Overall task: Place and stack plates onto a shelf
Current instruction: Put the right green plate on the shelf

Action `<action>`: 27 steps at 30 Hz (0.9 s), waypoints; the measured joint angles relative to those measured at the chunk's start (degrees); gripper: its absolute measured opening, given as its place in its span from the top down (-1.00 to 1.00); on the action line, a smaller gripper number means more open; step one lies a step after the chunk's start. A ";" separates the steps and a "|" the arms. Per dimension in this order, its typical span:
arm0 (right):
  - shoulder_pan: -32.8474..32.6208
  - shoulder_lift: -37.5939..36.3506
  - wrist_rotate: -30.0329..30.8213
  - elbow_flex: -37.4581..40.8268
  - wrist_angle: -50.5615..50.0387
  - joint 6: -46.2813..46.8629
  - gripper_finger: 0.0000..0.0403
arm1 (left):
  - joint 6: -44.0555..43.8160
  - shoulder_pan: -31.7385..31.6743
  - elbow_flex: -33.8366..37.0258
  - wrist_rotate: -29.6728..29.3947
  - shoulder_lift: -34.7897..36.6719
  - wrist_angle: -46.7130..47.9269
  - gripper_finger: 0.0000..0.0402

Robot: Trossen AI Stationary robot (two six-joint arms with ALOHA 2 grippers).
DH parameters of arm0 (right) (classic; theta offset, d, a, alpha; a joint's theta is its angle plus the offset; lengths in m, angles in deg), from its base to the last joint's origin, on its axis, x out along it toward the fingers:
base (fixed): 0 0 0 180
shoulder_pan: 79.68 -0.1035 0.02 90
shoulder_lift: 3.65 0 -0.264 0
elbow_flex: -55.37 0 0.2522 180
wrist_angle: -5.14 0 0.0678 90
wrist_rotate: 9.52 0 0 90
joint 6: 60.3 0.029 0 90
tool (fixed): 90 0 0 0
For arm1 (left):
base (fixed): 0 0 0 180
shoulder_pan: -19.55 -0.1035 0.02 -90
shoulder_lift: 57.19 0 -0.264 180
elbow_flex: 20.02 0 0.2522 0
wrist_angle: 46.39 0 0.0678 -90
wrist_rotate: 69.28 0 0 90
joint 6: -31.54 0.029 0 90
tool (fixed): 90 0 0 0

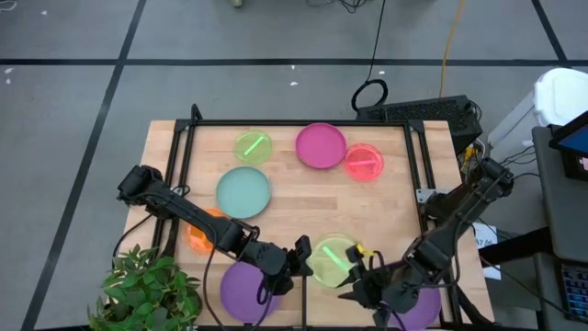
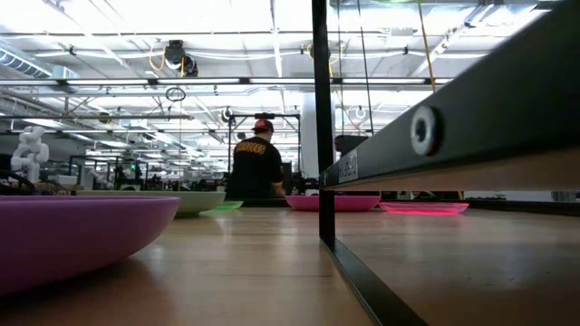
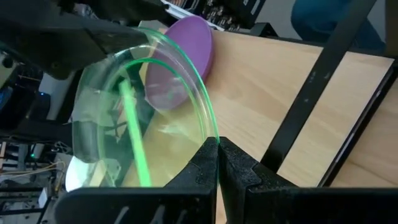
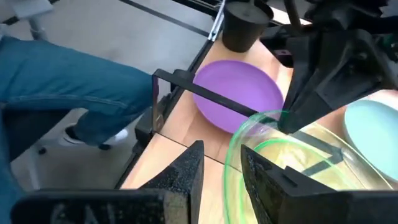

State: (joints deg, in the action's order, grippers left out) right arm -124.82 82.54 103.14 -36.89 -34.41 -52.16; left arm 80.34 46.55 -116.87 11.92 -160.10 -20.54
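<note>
Held plate: a clear green plate (image 1: 333, 259) hangs between my two grippers at the near edge of the table, off the wood.
Left gripper (image 3: 217, 163): clenched on the green plate's rim; the left wrist view shows my fingertips (image 3: 205, 165) pinched together with the rim between them.
Right gripper (image 4: 222, 167): parted jaws straddle the opposite rim, one finger on each side. I cannot tell whether they press on it.
Which way it points: roughly level, face up; the rim looks nearly a full circle in the high view. A round plate has no long axis, but its moulded green rib (image 3: 134, 134) runs across the face.
Done so far: I judge little. I can't make out the shelf, and nothing I see is stacked.
Left to do, far side: a second green plate (image 1: 254, 146), a magenta plate (image 1: 321, 145) and a red-pink plate (image 1: 364, 162) lie singly.
Left to do, middle: the teal plate (image 1: 243, 191) lies flat and alone.
Left to do, near side: the orange plate (image 1: 200, 232) sits partly under my left arm; one purple plate (image 1: 241, 292) lies near left, another purple plate (image 1: 424, 308) near right under my right arm.
Step in hand: I judge this a handover or re-grip of the green plate.
</note>
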 joint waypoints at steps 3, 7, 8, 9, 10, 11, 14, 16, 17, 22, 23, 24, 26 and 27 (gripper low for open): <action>-0.69 -0.04 0.22 -2.63 -4.38 1.66 0.56 | 1.91 -0.36 0.00 0.00 0.00 0.10 0.97; -1.24 -0.24 -0.18 -7.95 -13.82 8.21 0.56 | 5.64 -1.53 0.00 2.05 0.00 0.10 0.97; -1.38 -0.29 -0.17 -8.73 -15.60 9.06 0.56 | 6.31 -1.90 0.00 3.11 0.00 0.10 0.97; -1.46 -0.31 -0.17 -9.10 -17.09 9.40 0.56 | 6.84 -2.22 0.00 4.27 0.00 0.10 0.97; -1.47 -0.31 -0.28 -9.15 -18.39 9.74 0.56 | 7.21 -2.52 0.00 5.09 0.00 0.10 0.97; -1.47 -0.28 -0.59 -9.15 -19.80 10.31 0.56 | 7.63 -2.81 0.00 5.86 0.00 0.10 0.97; -1.36 -0.02 -3.60 -9.13 -23.41 13.41 0.56 | 8.32 -3.17 0.00 6.25 0.00 0.18 0.97; -1.05 0.32 -4.00 -9.13 -24.37 14.03 0.56 | 8.97 -3.21 0.00 6.32 0.00 0.49 0.97; -1.00 0.54 -4.06 -9.13 -24.65 14.04 0.56 | 9.32 -3.21 0.00 6.34 0.00 0.70 0.97; -0.97 0.94 -3.48 -9.11 -24.85 12.99 0.56 | 10.16 -3.60 0.00 7.47 0.00 0.71 0.97; -0.97 0.96 -3.48 -9.11 -25.16 12.62 0.56 | 10.16 -3.79 0.00 7.74 0.00 0.71 0.97; -0.98 1.04 -3.48 -9.11 -25.39 12.34 0.57 | 10.16 -3.90 0.00 7.80 0.00 0.71 0.97; -0.99 1.14 -3.52 -9.09 -25.41 12.20 0.61 | 10.16 -4.15 0.00 7.79 0.00 0.69 0.97; -0.98 1.14 -3.62 -9.09 -25.41 12.17 0.64 | 10.16 -4.17 0.00 7.78 0.00 0.69 0.97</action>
State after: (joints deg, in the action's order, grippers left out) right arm -125.80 83.68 99.52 -45.98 -59.81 -39.99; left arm 90.50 42.38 -116.87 19.70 -160.10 -19.86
